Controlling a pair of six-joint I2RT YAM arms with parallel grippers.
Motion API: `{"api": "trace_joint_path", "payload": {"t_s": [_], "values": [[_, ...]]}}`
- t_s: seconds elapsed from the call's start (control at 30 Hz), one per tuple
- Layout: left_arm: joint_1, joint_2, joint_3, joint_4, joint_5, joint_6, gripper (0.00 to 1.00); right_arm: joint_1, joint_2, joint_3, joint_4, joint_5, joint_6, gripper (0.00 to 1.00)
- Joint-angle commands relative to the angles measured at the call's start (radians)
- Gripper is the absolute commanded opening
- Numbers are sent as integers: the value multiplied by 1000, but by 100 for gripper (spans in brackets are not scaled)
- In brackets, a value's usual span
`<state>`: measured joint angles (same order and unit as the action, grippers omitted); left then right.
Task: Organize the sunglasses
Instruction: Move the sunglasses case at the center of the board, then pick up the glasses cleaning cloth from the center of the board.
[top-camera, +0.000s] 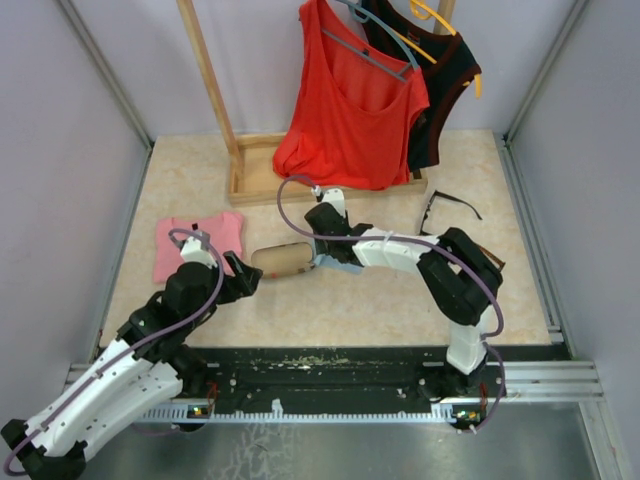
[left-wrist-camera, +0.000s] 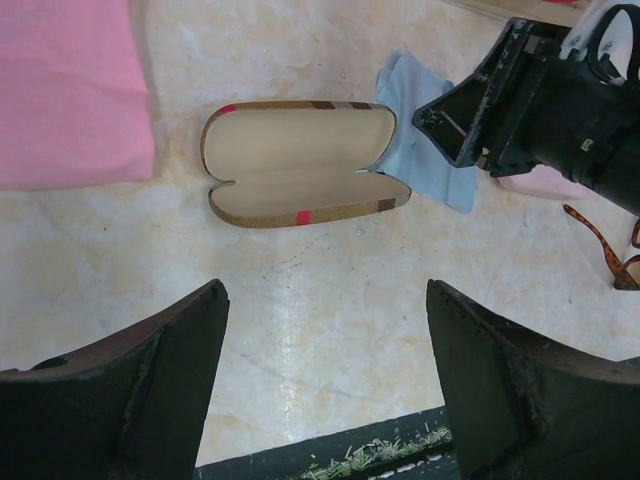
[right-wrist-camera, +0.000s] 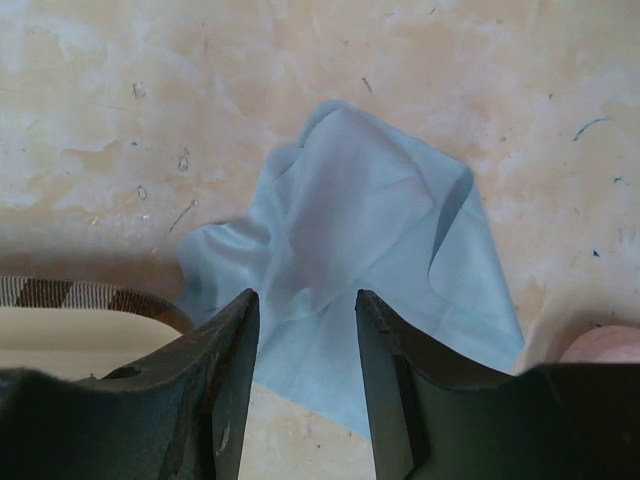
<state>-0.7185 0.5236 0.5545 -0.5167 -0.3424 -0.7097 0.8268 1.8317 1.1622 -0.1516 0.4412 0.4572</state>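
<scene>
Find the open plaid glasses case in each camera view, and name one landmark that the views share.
Top external: plaid case lies open, just left of picture centre.
Left wrist: plaid case in the upper middle, open and empty.
Right wrist: plaid case shows only its striped rim and part of its cream inside, at the lower left edge.
Shared landmark: light blue cloth, beside the case's right end.

The top external camera is looking down from above and behind the arm bases, taking in the whole table (top-camera: 330, 310) from afar. The left wrist camera is facing down and far past the left gripper (left-wrist-camera: 325, 290), fairly near the plaid case (left-wrist-camera: 300, 165). The right wrist camera is peering past the right gripper (right-wrist-camera: 306, 295), very near the blue cloth (right-wrist-camera: 350, 240). All three are sharing case and cloth
</scene>
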Motion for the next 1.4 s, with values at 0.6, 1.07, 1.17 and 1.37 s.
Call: {"api": "trace_joint_path", "payload": {"t_s": [0.6,1.07,1.17,1.37], "values": [[-4,-22,-22,-2,13,6,86,-11,126,149,-76,-1,21,25],[-4,-5,-9,14,10,16,86,0,-252,-114,-7,106,-41,0],[-4,-5,-11,18,7,16,86,30,-364,-195,0,53,-93,0],[-4,13,-19,37,7,15,86,173,-501,-275,-32,-168,-185,0]]}}
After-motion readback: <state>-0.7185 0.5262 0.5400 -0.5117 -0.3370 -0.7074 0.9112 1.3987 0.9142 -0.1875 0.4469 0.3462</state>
